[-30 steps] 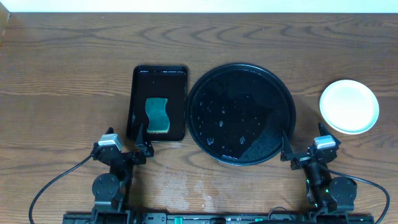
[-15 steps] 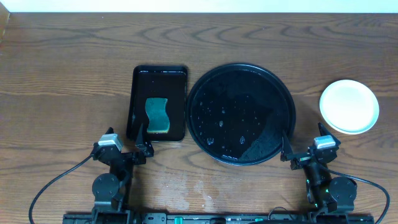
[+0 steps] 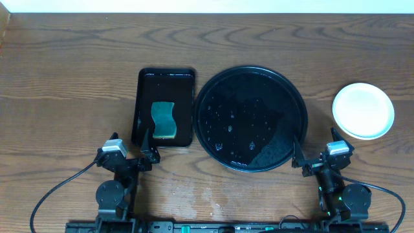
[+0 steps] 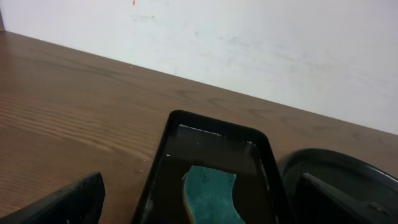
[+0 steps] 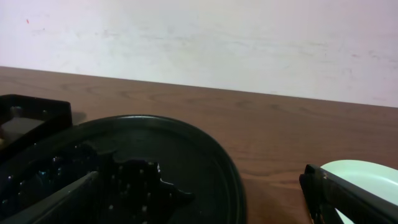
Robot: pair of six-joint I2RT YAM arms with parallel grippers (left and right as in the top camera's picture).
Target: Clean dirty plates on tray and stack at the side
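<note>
**A:** Found the plates [image 3: 363, 110]?

**B:** Yes. Lying at 3 o'clock of the tray [image 3: 220, 90], well apart from it, on the bare wooden bench [image 3: 65, 77]. Round, with a plain pale top face from overhead. Mint-green at the rim [image 5: 367, 173] in the right wrist view, partly hidden behind a fingertip [image 5: 348, 199]. Cannot tell the number stacked.

**A:** And the tray itself?

**B:** Sitting at bench centre. Glossy black, raised rim, beaded with water droplets [image 3: 229, 120], with a duller patch toward its 5 o'clock.

**A:** Anything else around?

**B:** A smaller rectangular black tray [image 3: 167, 70] just beside it at 9 o'clock. Cannot tell whether touching or a hair apart. Wet inside, with a green sponge [image 3: 164, 120] lying toward its 6 o'clock end. Beyond the bench's far edge at 12 o'clock, a white wall [image 4: 249, 37].

**A:** Left jaws?

**B:** Spread wide, gripping nothing. Parked raised at 7 o'clock of the bench, facing 12 o'clock, straight at the rectangular black tray and the sponge. Seen from overhead, with one fingertip [image 3: 147, 137] over that tray's near rim.

**A:** Right jaws?

**B:** Spread wide too, gripping nothing. Parked at 5 o'clock of the bench, facing 12 o'clock, toward the strip of wood between tray and plates. One fingertip [image 3: 296, 150] over the round tray's rim at its 5 o'clock. Plates at roughly 1 o'clock from there, across bare wood.
</note>
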